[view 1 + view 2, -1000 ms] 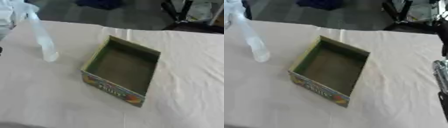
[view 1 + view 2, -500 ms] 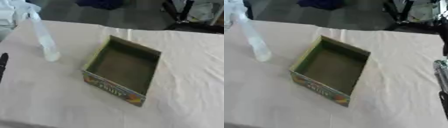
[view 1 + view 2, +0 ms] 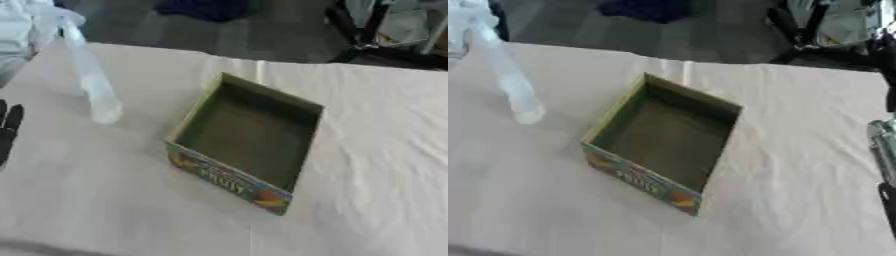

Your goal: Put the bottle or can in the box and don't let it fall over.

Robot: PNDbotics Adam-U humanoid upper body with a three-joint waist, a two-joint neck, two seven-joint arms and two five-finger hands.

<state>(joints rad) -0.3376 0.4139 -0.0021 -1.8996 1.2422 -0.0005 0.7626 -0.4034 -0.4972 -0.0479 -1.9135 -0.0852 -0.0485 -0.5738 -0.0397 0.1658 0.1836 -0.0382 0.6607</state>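
Clear plastic bottle (image 3: 91, 82) upright on your worktop (image 3: 105, 200), beyond your empty, straight-fingered left hand (image 3: 8, 131), box (image 3: 247, 140) to its right.

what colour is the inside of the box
Dull olive green inside the box, clearest in the left eye view.

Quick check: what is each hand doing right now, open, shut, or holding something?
Left hand: open, fingers straight at the left edge, holding nothing.
Right hand: cannot be told; only part of the arm shows at the right edge.
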